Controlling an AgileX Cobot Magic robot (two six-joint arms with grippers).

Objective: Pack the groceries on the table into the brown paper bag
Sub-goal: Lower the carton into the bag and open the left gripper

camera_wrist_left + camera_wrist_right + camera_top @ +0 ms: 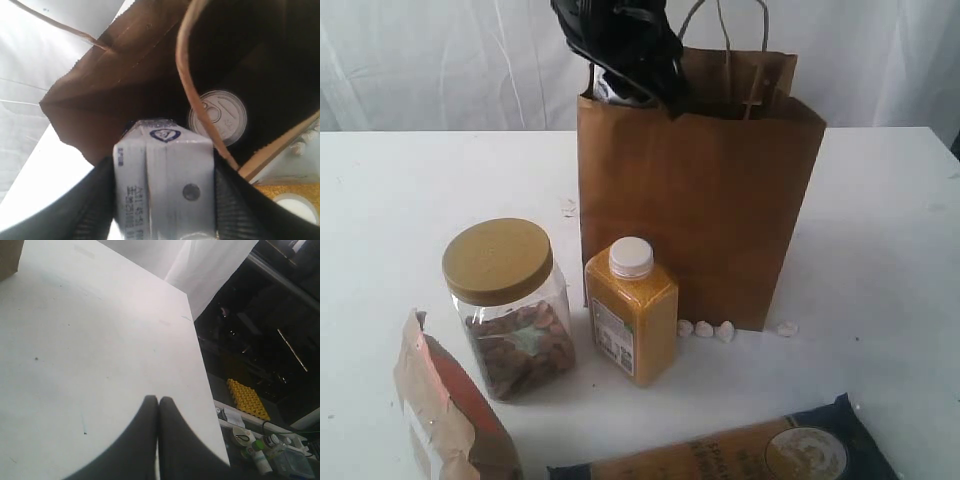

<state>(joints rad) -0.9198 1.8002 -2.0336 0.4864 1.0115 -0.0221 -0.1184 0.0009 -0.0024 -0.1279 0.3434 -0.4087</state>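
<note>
Over the bag's open top: my left claw (630, 60) hangs at the top middle of the outside picture. It is pinching the small white-blue carton (165, 165) by two sides.
Why I hold it so: the carton points down into the brown paper bag (700, 220). I think a let-go would drop it straight inside.
Inside the bag: the dark can (218, 116) stands on the floor with its shiny top up, right of middle in my left wrist picture. I see dark free room beside it.
Edges to mind: the loop handle (187, 75) curves across the opening, close to the carton's corner. The bag's rim is just beside my claw.
Right claw (158, 440): pressed together and holding nothing, over the bare white table (90, 340).
Not packed yet: the clear jar with tan lid (510, 310) and the yellow white-capped bottle (632, 315) sit just in front of the bag, at the lower left. The orange-brown pouch (445, 410) is in the lower left corner. The long dark-blue-and-tan packet (740, 455) lies along the bottom edge.
Room to move: the right side of the table looks bare. Small white bits (705, 328) lie at the bag's foot, and they are not groceries.
</note>
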